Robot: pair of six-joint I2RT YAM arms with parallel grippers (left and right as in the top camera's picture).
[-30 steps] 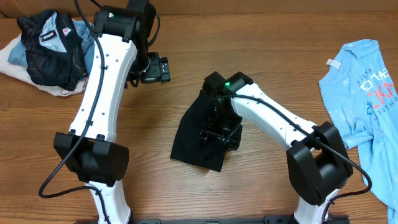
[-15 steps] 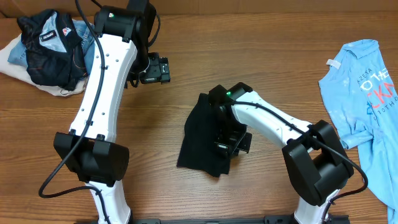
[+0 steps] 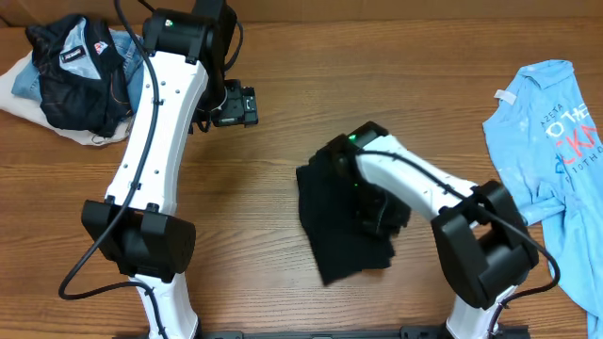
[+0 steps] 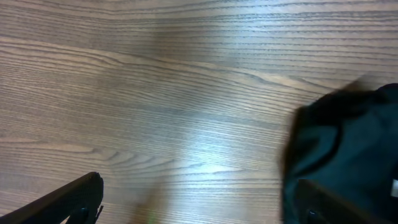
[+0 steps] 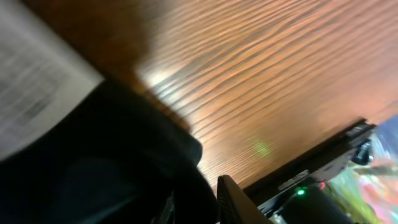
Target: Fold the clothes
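Observation:
The clothes, a black T-shirt [image 3: 325,221], lie bunched in a rough folded block at the middle of the wooden table. My right gripper [image 3: 377,215] sits low on the shirt's right half. In the right wrist view the black cloth [image 5: 112,162] fills the space up to one dark finger [image 5: 233,202], and the gripper [image 5: 193,208] looks shut on it. My left gripper [image 3: 247,105] hangs open above bare wood, up and to the left of the shirt. In the left wrist view its fingers [image 4: 81,199] are wide apart, with a shirt edge [image 4: 348,137] at the right.
A dark jacket with a logo patch [image 3: 75,71] lies on pale cloth at the back left corner. A light blue T-shirt with lettering [image 3: 556,160] is spread along the right edge. The arms' bases stand at the front edge.
My right gripper has swung right and toward the front, and the black shirt has moved and turned with it. The left arm has stayed still and open.

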